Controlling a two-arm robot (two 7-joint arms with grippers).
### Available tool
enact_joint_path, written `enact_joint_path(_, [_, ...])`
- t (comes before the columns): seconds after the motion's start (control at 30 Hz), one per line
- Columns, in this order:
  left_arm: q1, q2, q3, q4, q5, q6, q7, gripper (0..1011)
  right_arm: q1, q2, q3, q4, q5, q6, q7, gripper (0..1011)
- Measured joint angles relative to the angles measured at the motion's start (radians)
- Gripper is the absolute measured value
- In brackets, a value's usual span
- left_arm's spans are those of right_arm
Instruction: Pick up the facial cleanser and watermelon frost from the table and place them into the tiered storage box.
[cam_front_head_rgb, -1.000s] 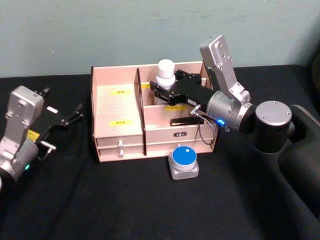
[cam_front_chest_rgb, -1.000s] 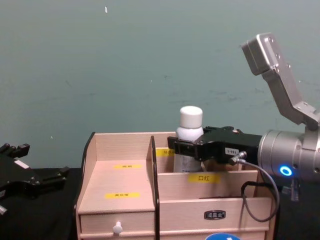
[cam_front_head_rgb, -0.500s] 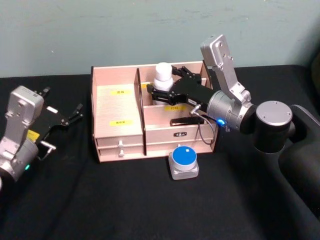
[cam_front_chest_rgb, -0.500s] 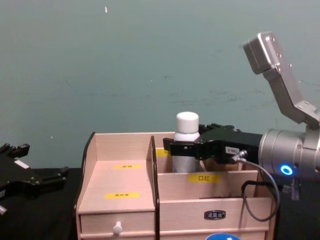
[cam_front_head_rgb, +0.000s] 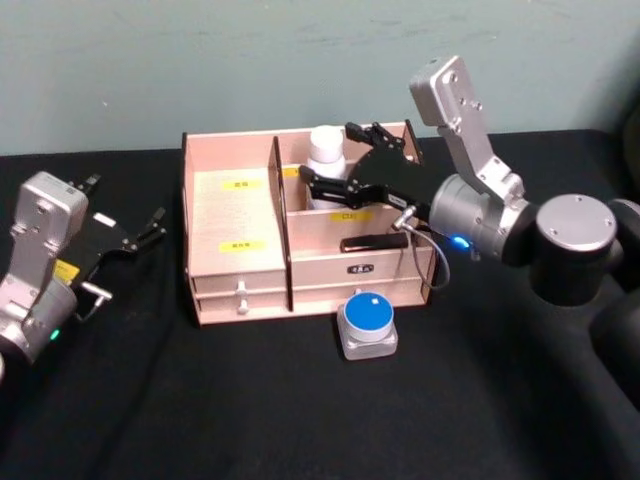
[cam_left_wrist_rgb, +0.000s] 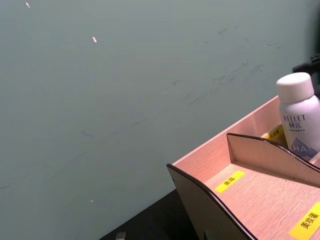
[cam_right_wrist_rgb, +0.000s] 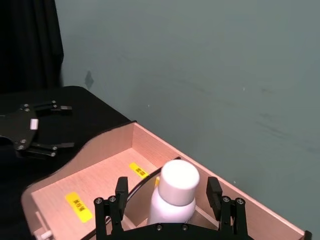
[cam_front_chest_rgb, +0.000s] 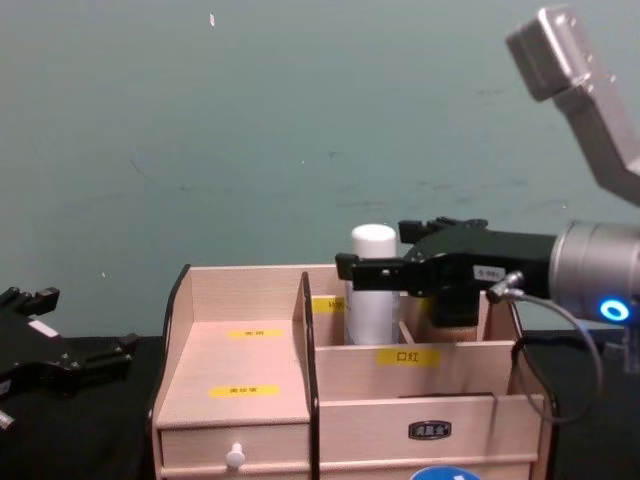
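Fingers (cam_right_wrist_rgb: 50, 106) of the left gripper (cam_right_wrist_rgb: 56, 126) spread empty, left of the organiser (cam_front_head_rgb: 235, 240). White bottle (cam_front_chest_rgb: 372, 300) stands in its rear compartment between the right gripper's (cam_right_wrist_rgb: 167, 196) released fingers, untouched. Blue-lidded jar (cam_front_head_rgb: 368, 318) sits on the surface (cam_front_head_rgb: 300, 400) in front.

The tiered storage box (cam_front_head_rgb: 230, 215) sits on the table (cam_front_head_rgb: 250, 400), its back toward the wall (cam_front_head_rgb: 200, 60) at 12 o'clock. The facial cleanser (cam_front_head_rgb: 325, 150) stands upright in the box's rear compartment, just right of the central divider. The watermelon frost (cam_front_head_rgb: 367, 322) rests on the table at 5 o'clock from the box's centre, just before its front. The right gripper (cam_front_head_rgb: 328, 153) reaches in from 3 o'clock, fingers spread either side of the cleanser. The left gripper (cam_front_head_rgb: 122, 212) lies at 9 o'clock, apart from the box.
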Motion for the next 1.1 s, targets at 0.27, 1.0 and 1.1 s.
enact_joint_path(0.27, [0.000,0.000,0.000,0.000,0.000,0.000,0.000,1009,-0.077,0.058,0.020,-0.161,0.022,0.046,-0.010,1000])
enact_joint_path(1.0, [0.000,0.000,0.000,0.000,0.000,0.000,0.000,1009,-0.337,0.179,0.049,-0.509,-0.035,0.208,-0.151,1000])
enact_joint_path(1.1, [0.000,0.000,0.000,0.000,0.000,0.000,0.000,1010,-0.381,0.183,0.051,-0.542,-0.065,0.250,-0.185,1002])
